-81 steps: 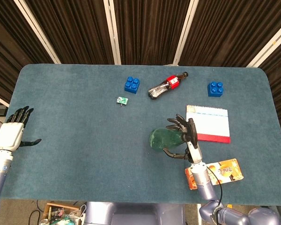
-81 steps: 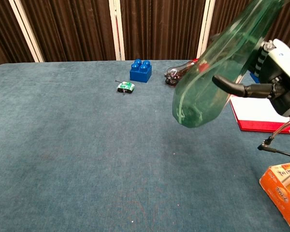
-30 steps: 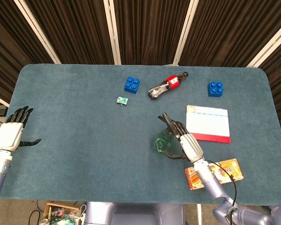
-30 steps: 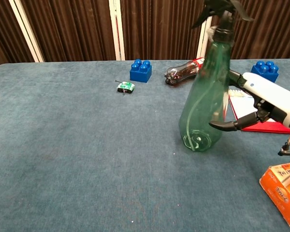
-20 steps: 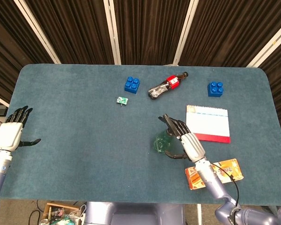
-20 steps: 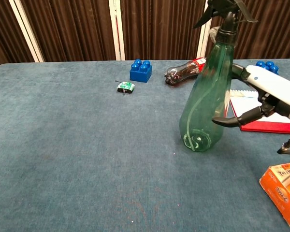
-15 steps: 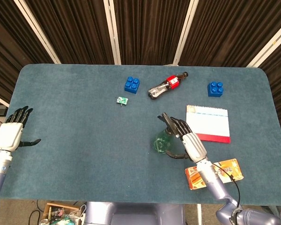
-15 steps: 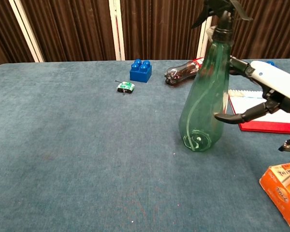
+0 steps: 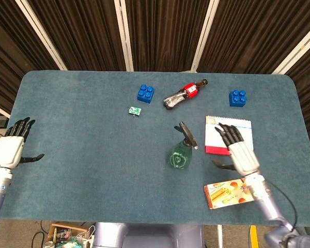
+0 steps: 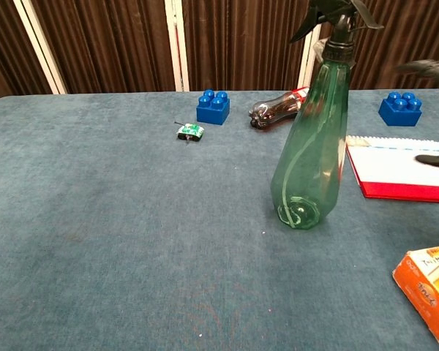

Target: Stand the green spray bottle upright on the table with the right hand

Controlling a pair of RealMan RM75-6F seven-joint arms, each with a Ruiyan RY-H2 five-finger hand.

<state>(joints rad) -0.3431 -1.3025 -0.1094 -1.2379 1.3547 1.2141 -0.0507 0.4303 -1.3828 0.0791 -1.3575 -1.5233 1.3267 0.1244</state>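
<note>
The green spray bottle [image 9: 181,153] [image 10: 312,146] stands upright on the blue table [image 9: 82,155], its black trigger head on top. My right hand [image 9: 238,150] is to the right of the bottle, apart from it, fingers spread and holding nothing. In the chest view only its dark fingertips [image 10: 434,159] show at the right edge. My left hand [image 9: 11,146] hangs open at the table's left edge, empty.
A red-edged notepad [image 9: 235,129] lies under my right hand. An orange box [image 9: 228,192] sits near the front edge. A cola bottle [image 9: 183,94] lies at the back, flanked by two blue bricks [image 9: 146,93] [image 9: 237,97]. A small green toy [image 9: 135,110] lies beside them.
My right hand has let go of the bottle and moved away to the right over the notepad. The bottle stays standing on its own. The left hand has not moved.
</note>
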